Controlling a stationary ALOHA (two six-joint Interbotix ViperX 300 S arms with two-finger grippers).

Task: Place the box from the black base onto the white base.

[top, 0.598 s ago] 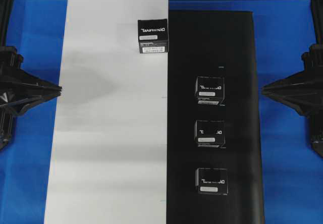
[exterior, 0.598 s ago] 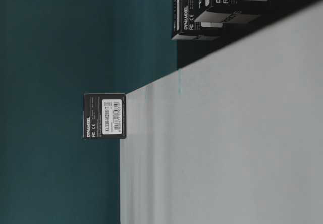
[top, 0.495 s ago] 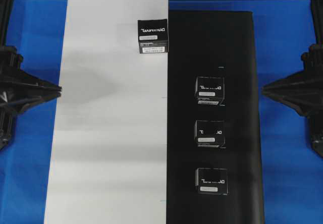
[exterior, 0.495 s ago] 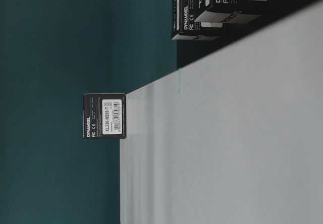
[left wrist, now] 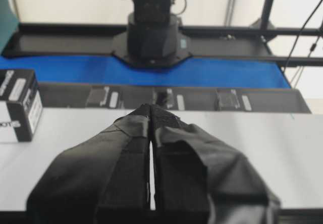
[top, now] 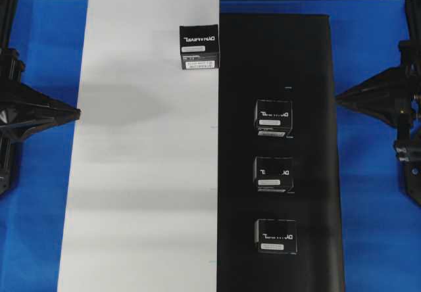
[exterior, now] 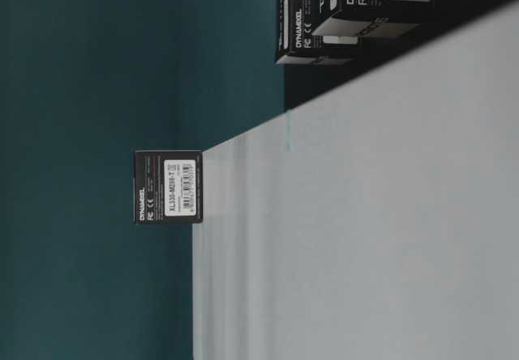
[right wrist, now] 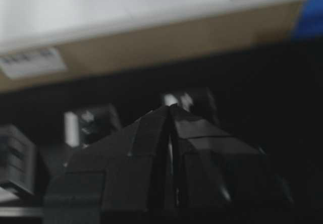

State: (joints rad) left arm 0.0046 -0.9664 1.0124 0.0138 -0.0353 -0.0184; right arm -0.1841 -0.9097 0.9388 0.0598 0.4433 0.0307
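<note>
Lying side by side on the blue bench [top: 371,48]: the white base [top: 138,187] at left, the black base [top: 309,55] at right, edges touching. Stood three boxes in a column on the black base, a fourth box [top: 199,47] already on the white base at its far inner edge. Waited at either bench side the left gripper [top: 77,113] and right gripper [top: 337,98], both pressed together, empty. Judged best next: parting the right gripper, descending squarely over the farthest box [top: 273,117], clear of its neighbour.
</note>
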